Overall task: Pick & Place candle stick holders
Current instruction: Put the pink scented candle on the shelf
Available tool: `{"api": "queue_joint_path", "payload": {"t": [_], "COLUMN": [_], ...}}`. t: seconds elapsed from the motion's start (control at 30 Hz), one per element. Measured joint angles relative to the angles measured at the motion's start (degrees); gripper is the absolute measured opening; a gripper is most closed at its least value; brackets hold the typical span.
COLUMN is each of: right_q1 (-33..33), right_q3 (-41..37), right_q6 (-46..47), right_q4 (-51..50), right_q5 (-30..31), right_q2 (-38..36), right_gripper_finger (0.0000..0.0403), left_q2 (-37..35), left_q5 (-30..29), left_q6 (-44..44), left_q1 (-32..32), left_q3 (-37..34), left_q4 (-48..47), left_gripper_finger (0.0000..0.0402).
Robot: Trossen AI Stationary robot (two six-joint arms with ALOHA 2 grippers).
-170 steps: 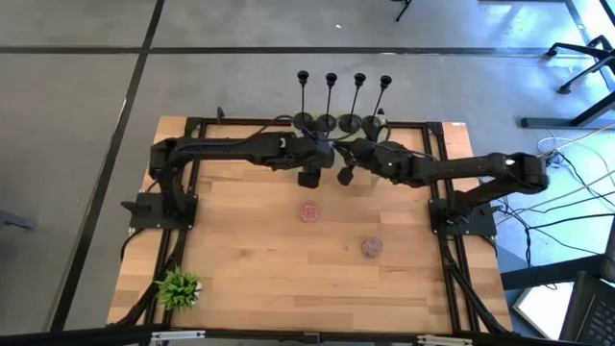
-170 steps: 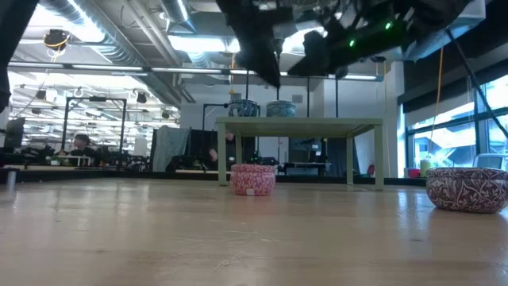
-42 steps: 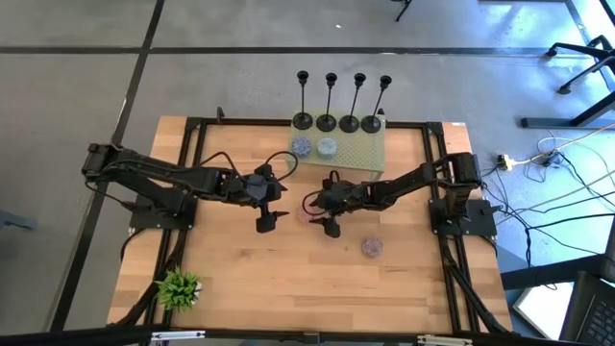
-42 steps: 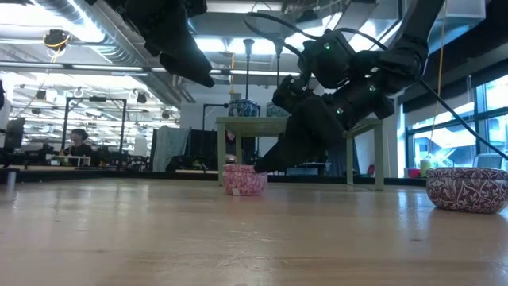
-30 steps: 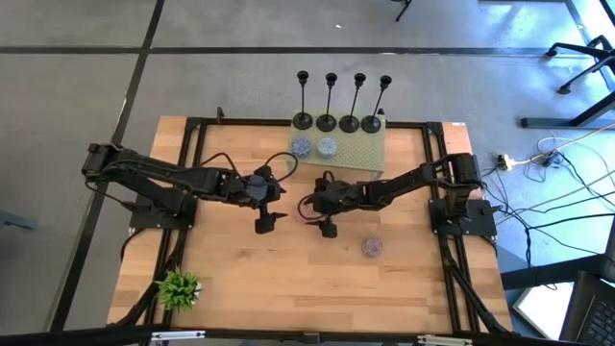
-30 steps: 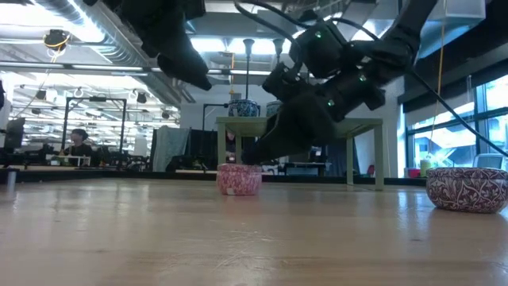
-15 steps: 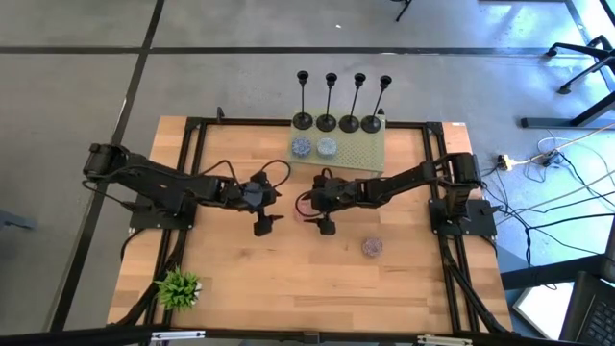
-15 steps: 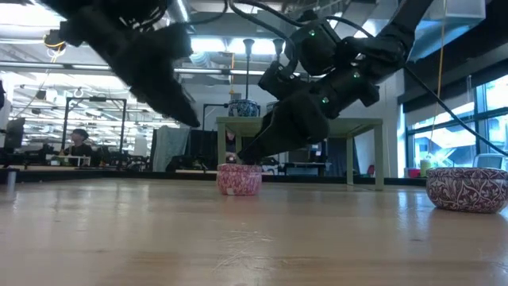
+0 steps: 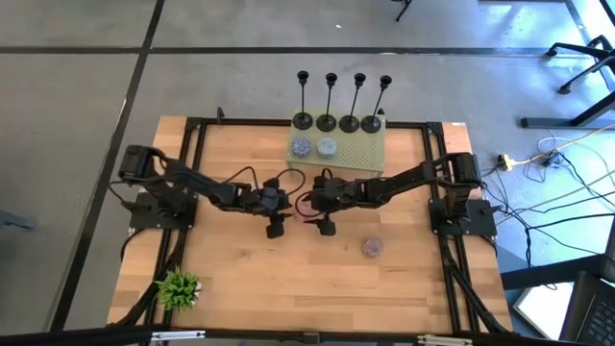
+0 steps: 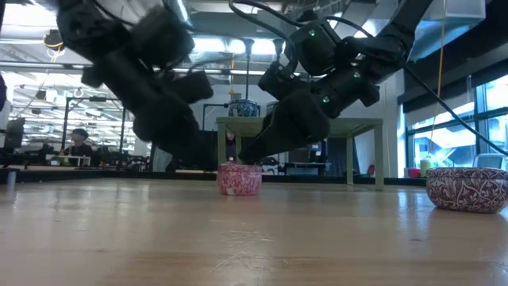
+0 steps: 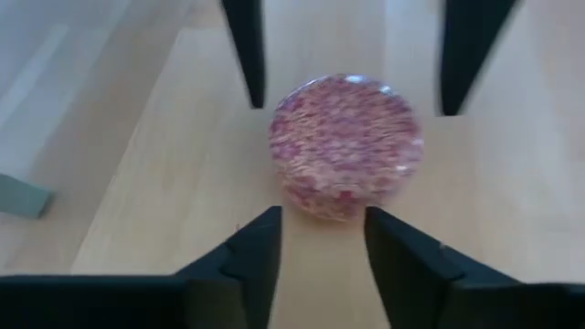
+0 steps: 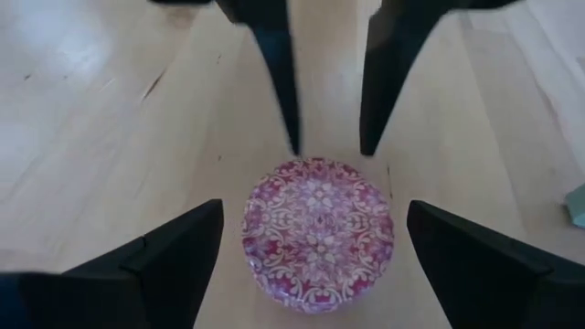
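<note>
Four black candle stick holders (image 9: pixel 344 101) stand in a row on their round bases at the table's far edge, with no gripper near them. At mid-table lies a low round pink patterned piece (image 9: pixel 300 209) (image 10: pixel 239 179). My right gripper (image 12: pixel 311 265) is open, a finger on either side of the pink piece (image 12: pixel 318 233) with clear gaps. My left gripper (image 11: pixel 322 212) faces it from the table's left. Its fingers stand a narrow gap apart, their tips right at the near side of the pink piece (image 11: pixel 345 146). Whether they touch it I cannot tell.
A green stand (image 9: pixel 357 157) at the far edge carries two small bluish round pieces (image 9: pixel 314 147). A darker patterned bowl (image 9: pixel 372 247) (image 10: pixel 467 189) lies right of centre, and a small green plant (image 9: pixel 178 286) sits at the near left. Bare wood lies toward the near edge.
My left gripper has come down and toward the table's near edge, up to the pink piece. My right gripper has come down too and opened, and the pink piece has shifted slightly.
</note>
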Motion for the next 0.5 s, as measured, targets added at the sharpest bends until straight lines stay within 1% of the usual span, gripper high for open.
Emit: {"api": "queue_joint_path", "payload": {"t": [0.1, 0.2, 0.27, 0.33, 0.43, 0.5], "right_q1": [0.0, 0.0, 0.0, 0.0, 0.0, -0.2], "right_q3": [0.0, 0.0, 0.0, 0.0, 0.0, 0.0], "right_q6": [0.1, 0.1, 0.1, 0.1, 0.1, 0.1], "right_q4": [-0.1, -0.2, -0.2, -0.1, -0.2, -0.5], "right_q5": [0.0, -1.6, -2.7, -2.0, 0.5, 1.1], "right_q2": [0.0, 0.0, 0.0, 0.4, 1.3, 2.2], "right_gripper_finger": [0.0350, 0.0350, 0.0350, 0.0350, 0.0350, 0.0350], "left_q2": [2.8, 4.7, 5.5, 5.8, 5.8, 5.8], "left_q5": [1.0, 4.6, 6.7, 8.0, 8.1, 8.1], "left_q6": [-0.9, -1.0, -1.4, -1.8, -1.9, -1.9], "left_q1": [1.5, 2.8, 3.4, 3.8, 3.9, 3.9], "left_q3": [0.0, 0.0, 0.0, 0.0, 0.0, 0.0], "left_q4": [3.5, 7.1, 8.6, 9.6, 9.6, 10.0], "left_gripper_finger": [0.0119, 0.0098, 0.0090, 0.0086, 0.0084, 0.0084]}}
